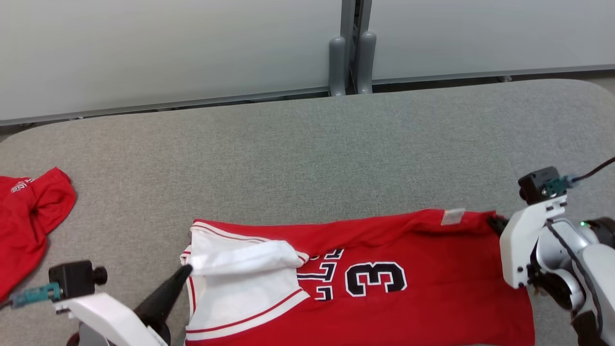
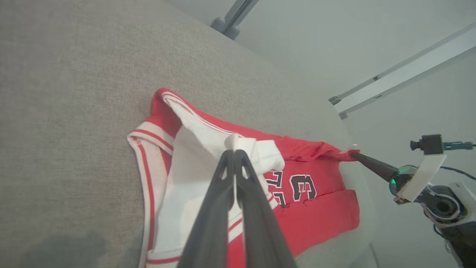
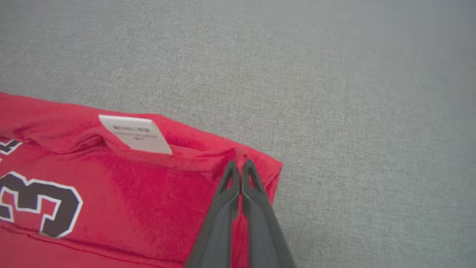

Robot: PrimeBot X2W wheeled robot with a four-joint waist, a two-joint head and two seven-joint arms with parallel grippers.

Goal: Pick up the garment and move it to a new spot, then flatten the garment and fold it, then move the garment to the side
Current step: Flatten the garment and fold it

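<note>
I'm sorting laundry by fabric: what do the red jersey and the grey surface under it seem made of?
Red jersey: probably a thin knit cloth, matte; it creases and folds softly, fibre unclear. Grey surface: apparently a woven or felt-like upholstery fabric, matte, with fine heathered grain.

My head looks down across the worktop (image 1: pixel 288 154), while both wrist cameras sit close over opposite ends of the same jersey (image 1: pixel 432 288).

Folded red jersey (image 1: pixel 384 269) (white sleeve up)
</note>
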